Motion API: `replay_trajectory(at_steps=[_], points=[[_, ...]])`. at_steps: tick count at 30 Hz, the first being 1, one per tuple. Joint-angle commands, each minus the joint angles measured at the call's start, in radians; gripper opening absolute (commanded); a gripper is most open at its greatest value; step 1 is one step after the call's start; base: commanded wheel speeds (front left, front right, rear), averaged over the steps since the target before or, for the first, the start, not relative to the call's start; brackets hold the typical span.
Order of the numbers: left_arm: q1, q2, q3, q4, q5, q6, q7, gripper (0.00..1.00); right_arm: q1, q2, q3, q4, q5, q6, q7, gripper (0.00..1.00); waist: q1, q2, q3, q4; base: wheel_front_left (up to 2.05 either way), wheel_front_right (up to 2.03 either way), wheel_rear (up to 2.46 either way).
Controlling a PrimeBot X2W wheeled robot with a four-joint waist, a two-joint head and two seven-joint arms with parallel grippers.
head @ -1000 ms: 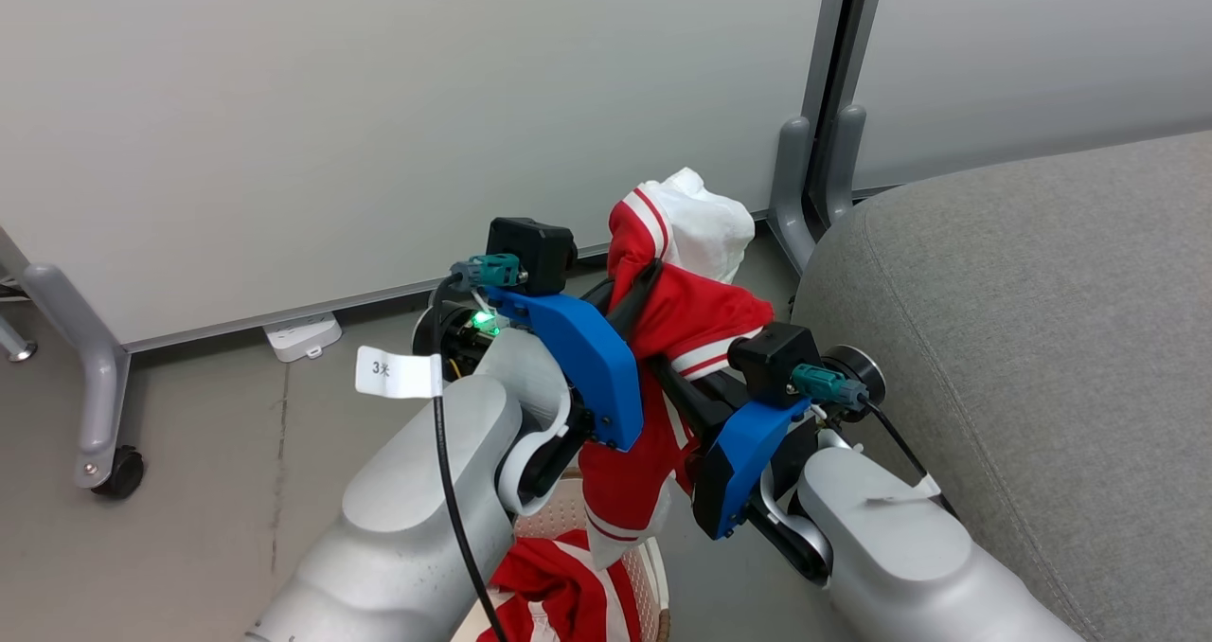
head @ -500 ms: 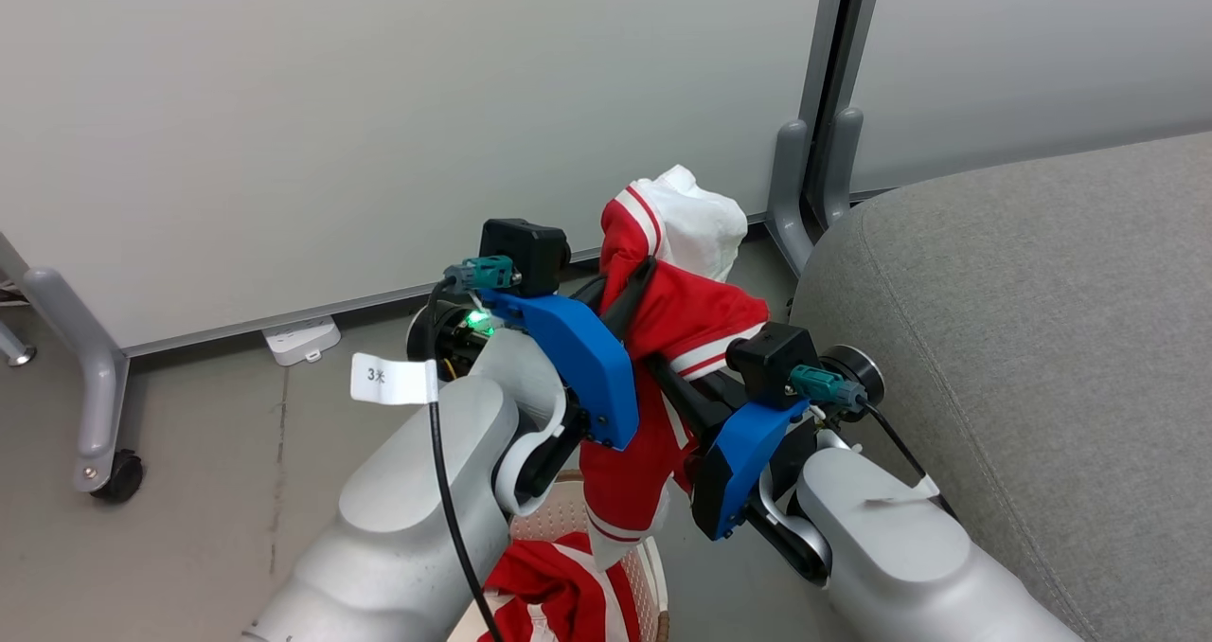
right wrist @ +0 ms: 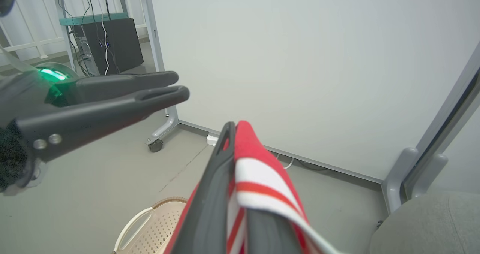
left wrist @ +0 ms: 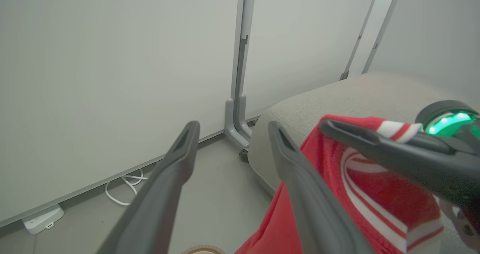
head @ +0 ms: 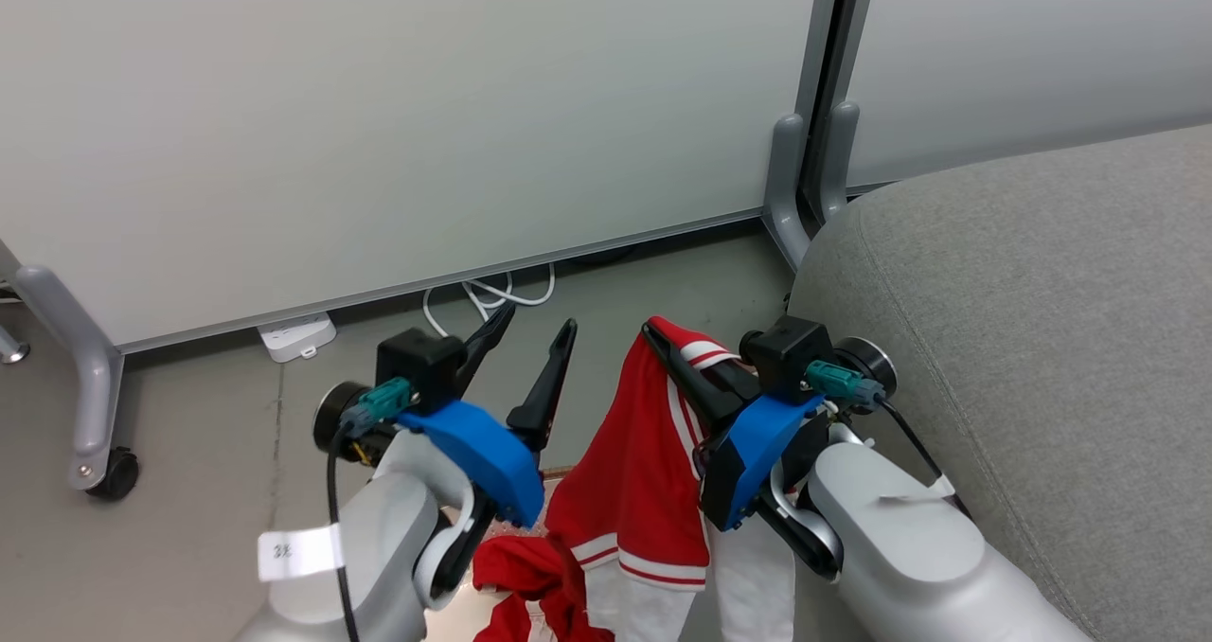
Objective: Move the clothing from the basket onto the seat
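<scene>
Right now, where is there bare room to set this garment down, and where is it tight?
Free: the seat top in view, bordered by the wall panels and the right end effector. Crowded: between the left end effector and the right, where the garment hangs over the basket.

In our three views: bright, even, diffuse light; faint soft shadows; bowed wrist-view edges; close left-gripper fingers [left wrist: 157, 197] slightly blurred.

Blue-cased left tool [head: 540, 318], dark fingers [head: 544, 391], silver forearm [head: 379, 547]
</scene>
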Motion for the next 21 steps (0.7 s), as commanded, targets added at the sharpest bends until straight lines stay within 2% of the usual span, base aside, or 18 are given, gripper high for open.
replay_trajectory(at_steps=[1, 6, 9, 10, 14, 21], points=[[0.040, 0.021, 0.010, -0.009, 0.010, -0.003, -0.027, 1.00, 0.013, -0.009, -0.015, -0.014, -0.006, 0.000, -0.005, 0.00, 0.0000, 0.0000, 0.002, 0.005, 0.00, 0.00, 0.00], [0.130, 0.061, 0.052, -0.054, 0.042, 0.005, -0.056, 1.00, 0.029, -0.021, -0.046, -0.033, -0.023, 0.000, -0.005, 0.00, 0.0000, 0.0000, 0.004, 0.019, 0.00, 0.00, 0.00], [0.165, 0.068, 0.099, -0.106, 0.063, 0.012, -0.058, 1.00, 0.033, -0.022, -0.058, -0.041, -0.032, 0.000, -0.005, 0.00, 0.0000, 0.0000, 0.005, 0.024, 0.00, 0.00, 0.00], [0.218, 0.072, 0.149, -0.160, 0.092, 0.014, -0.057, 1.00, 0.039, -0.023, -0.067, -0.046, -0.041, 0.000, -0.005, 0.00, 0.0000, 0.0000, 0.006, 0.028, 0.00, 0.00, 0.00], [0.309, 0.064, 0.239, -0.255, 0.162, 0.005, -0.058, 1.00, 0.046, -0.021, -0.084, -0.054, -0.053, 0.000, -0.005, 0.00, 0.0000, 0.0000, 0.007, 0.034, 0.00, 0.00, 0.00], [0.399, 0.034, 0.318, -0.318, 0.246, -0.014, -0.058, 1.00, 0.056, -0.015, -0.093, -0.062, -0.063, 0.000, -0.006, 0.00, 0.0000, 0.0000, 0.007, 0.038, 0.00, 0.00, 0.00]])
